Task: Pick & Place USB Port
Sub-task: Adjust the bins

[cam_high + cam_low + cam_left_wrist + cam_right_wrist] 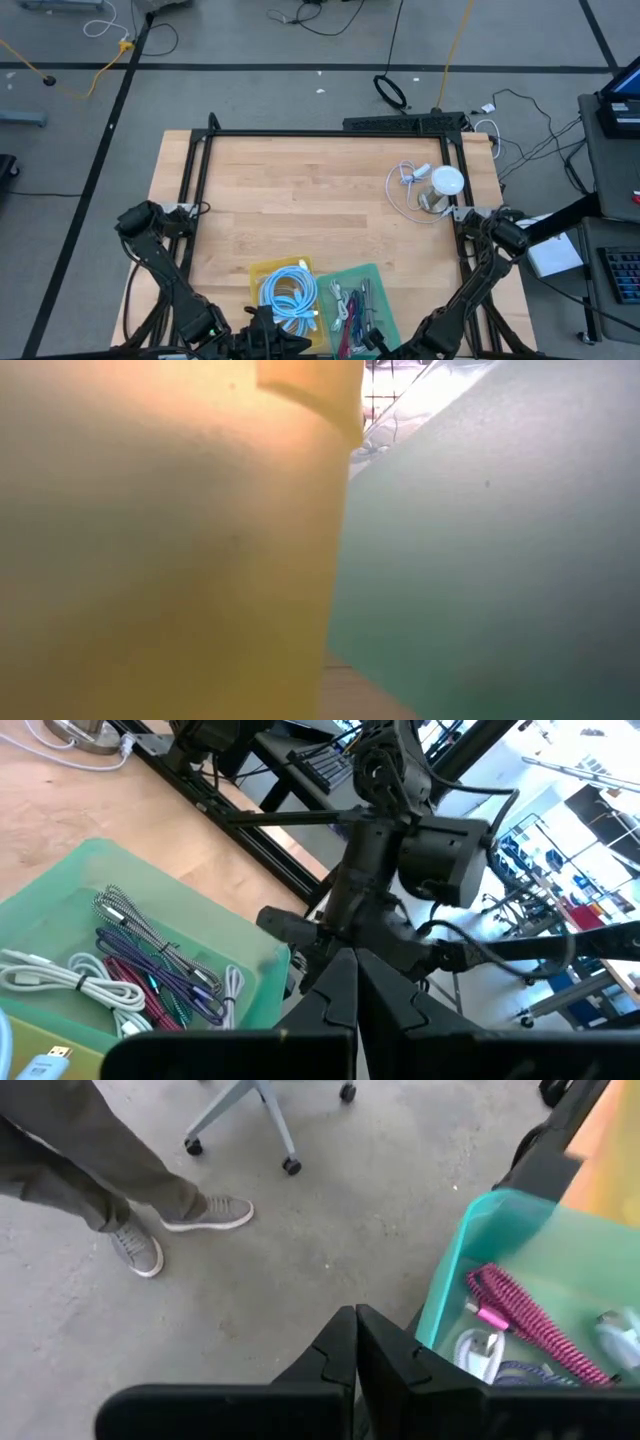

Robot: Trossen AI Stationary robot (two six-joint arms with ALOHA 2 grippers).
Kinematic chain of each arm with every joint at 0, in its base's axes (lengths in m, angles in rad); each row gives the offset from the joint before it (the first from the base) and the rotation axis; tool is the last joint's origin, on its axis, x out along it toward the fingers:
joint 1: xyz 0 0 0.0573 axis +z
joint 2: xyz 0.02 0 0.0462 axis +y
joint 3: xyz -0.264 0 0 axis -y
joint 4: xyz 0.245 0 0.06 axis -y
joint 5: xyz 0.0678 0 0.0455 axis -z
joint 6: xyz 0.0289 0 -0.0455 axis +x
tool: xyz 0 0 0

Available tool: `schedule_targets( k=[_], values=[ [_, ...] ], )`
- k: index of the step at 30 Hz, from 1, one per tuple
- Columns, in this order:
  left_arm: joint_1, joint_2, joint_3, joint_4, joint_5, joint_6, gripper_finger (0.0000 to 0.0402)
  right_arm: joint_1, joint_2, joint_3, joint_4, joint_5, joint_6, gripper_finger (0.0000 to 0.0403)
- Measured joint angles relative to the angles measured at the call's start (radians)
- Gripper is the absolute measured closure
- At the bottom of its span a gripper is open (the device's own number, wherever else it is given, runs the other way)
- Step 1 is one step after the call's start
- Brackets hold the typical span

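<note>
From above, my two arms fold back at the near edge of the wooden counter (300,200). A yellow bin (262,272) holding a coiled light-blue cable (289,296) sits beside a green bin (372,275) of mixed cables, both at the near edge between my arms. Far right on the counter lies a white USB port hub (446,182) with its white cord (404,180) looped beside it, well apart from both bins.

At counter height, the yellow bin's wall and the green bin's wall fill almost the whole picture, standing close together.

From my left wrist, my left pincer (355,982) has its fingers pressed together, holding nothing, near the green bin with its purple, pink and white cables (150,975); my right arm stands just beyond.

From my right wrist, my right pincer (356,1342) is likewise pressed together and empty, over the floor beside the green bin's corner. A pink braided cable (525,1320) lies inside. A person's shoes (170,1225) and an office chair's base (265,1115) show on the floor.
</note>
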Motion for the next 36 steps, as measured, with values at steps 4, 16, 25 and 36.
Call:
schedule_targets(
  k=[4, 16, 25, 36],
  values=[
    [0.000, 0.000, 0.000, 0.002, 0.000, -0.002, 0.0402, 0.000, 0.021, 0.000, -0.010, -0.011, 0.024, 0.0403],
    [0.000, 0.000, 0.000, 0.005, 0.000, -0.002, 0.0401, -0.006, 0.031, -0.001, -0.052, 0.055, 0.031, 0.0403],
    [-0.002, 0.000, 0.000, 0.007, -0.001, -0.001, 0.0401, -0.019, 0.030, -0.012, -0.095, 0.101, 0.055, 0.0403],
    [-0.008, 0.000, 0.000, 0.003, -0.001, 0.003, 0.0401, -0.027, 0.030, -0.015, -0.093, 0.142, 0.097, 0.0403]
  ],
)
